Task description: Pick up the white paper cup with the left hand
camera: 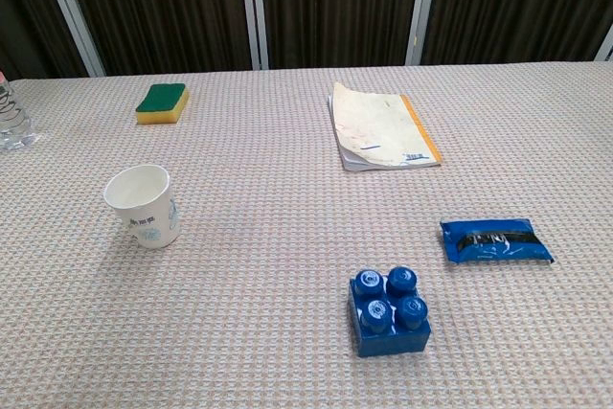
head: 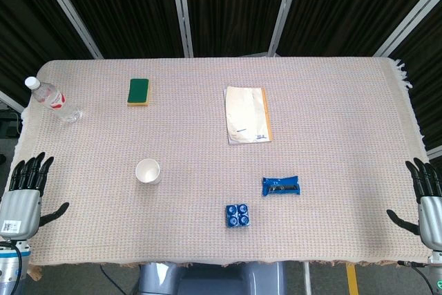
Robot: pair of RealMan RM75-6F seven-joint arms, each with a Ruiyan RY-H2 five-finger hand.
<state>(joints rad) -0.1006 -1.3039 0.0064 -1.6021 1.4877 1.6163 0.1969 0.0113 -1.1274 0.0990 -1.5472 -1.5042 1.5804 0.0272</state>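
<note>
- Cup (head: 148, 171): white paper cup upright, mouth up, on table (head: 324, 191), about 2 o'clock from left hand (head: 26, 195).
- Left hand: fingers spread, empty, parked at table's edge.
- Right hand (head: 427, 198): fingers apart, empty, idle opposite; not needed.

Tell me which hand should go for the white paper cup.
Left. The white paper cup stands upright on the left half of the table, nearer the open left hand; the right hand waits at the far right edge.
</note>
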